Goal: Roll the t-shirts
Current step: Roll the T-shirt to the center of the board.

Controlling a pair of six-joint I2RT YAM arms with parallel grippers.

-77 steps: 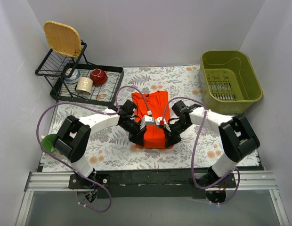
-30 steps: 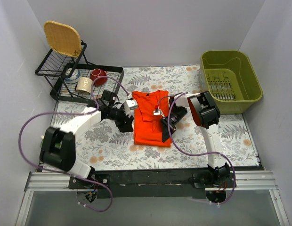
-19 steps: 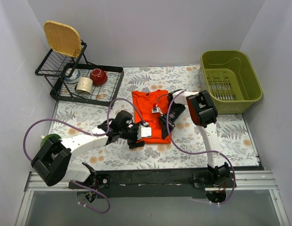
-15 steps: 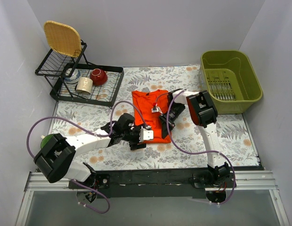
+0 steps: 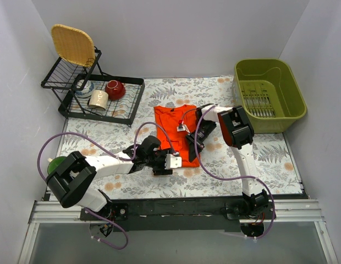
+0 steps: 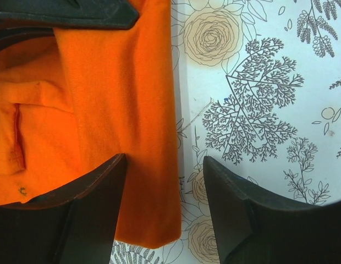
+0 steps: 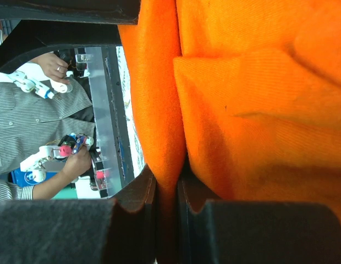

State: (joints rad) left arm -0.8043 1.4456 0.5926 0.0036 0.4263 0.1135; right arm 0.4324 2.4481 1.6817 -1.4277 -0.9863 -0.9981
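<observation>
Shirt [image 5: 173, 124] lies lengthwise; your left claw [image 6: 162, 160], jaws apart, straddles its near corner; right claw [image 7: 166, 181] pinches its near edge.

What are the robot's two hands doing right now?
Left gripper: open over the orange t-shirt's edge.
Right gripper: shut on a fold of the orange t-shirt.

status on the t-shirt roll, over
Right end effector shut on t-shirt, near edge. Left end effector open, straddling its edge at the near end. No roll visible. Dish rack, green bin well off.
</observation>
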